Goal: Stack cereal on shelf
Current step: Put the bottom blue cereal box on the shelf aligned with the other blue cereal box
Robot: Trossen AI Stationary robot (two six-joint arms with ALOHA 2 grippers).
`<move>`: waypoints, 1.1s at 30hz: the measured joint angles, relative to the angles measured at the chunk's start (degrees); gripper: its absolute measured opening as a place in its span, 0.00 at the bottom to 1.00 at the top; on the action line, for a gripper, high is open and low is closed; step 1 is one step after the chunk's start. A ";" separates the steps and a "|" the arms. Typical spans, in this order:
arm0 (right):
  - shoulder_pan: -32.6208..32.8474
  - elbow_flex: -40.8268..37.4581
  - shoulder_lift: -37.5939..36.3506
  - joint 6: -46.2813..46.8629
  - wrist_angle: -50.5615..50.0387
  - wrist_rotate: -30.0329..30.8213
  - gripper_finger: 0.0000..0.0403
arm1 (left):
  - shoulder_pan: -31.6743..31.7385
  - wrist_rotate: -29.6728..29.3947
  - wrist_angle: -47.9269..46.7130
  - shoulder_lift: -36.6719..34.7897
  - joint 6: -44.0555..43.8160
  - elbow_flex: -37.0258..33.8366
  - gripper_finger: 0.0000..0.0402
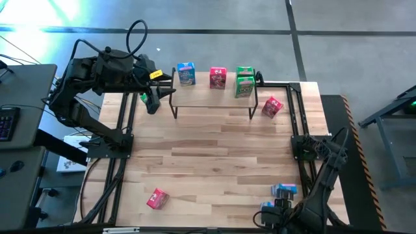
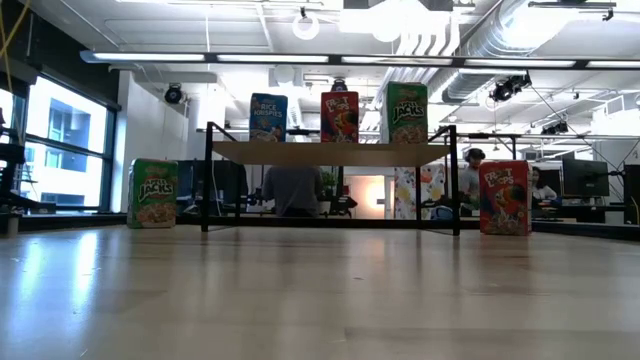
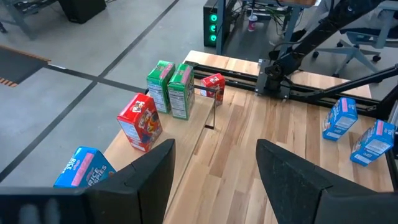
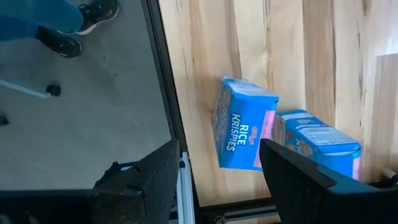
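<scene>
**My left gripper hangs open above the shelf's left end**

My left gripper (image 1: 154,97) hovers over the far left corner of the table (image 1: 214,162), just beside the left end of the shelf (image 1: 214,97). Its fingers (image 3: 146,174) are about half open with nothing between them.

My right gripper (image 4: 217,180) moves over the near right corner, its fingers likewise apart and empty, above two blue boxes (image 1: 284,190). In my right wrist view the nearer of them (image 4: 242,124) stands close to the table's near edge, with the second (image 4: 320,146) just beside it.

Along the shelf's board stand a blue box (image 1: 186,73) toward the left end, a pink-red box (image 1: 218,78) in the middle, and two green boxes (image 1: 244,81) one behind the other at the right end. In the low view only the front green one (image 2: 405,112) shows.

Another pink-red box (image 1: 272,106) stands on the table just off the shelf's right end. A green box (image 2: 152,192) stands on the table beyond the shelf's left end, mostly hidden under my left gripper from above. A third pink-red box (image 1: 157,198) lies tilted near the table's near edge, toward the left corner.

People sit at desks in the room behind.
</scene>
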 joint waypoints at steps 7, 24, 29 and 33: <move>-1.66 0.00 -4.39 -0.84 -0.02 4.21 0.54 | 0.01 0.00 0.01 0.00 0.00 0.00 0.54; -2.78 -26.40 -25.40 6.96 11.39 3.40 0.54 | 0.02 0.00 0.00 0.01 0.00 0.00 0.54; -2.56 -31.79 -25.69 6.93 18.19 -0.13 0.54 | 0.02 0.00 0.00 -0.01 0.00 -0.02 0.54; -1.79 -34.82 -25.66 7.46 24.73 -0.11 0.54 | 0.00 0.00 0.00 0.01 0.00 0.00 0.54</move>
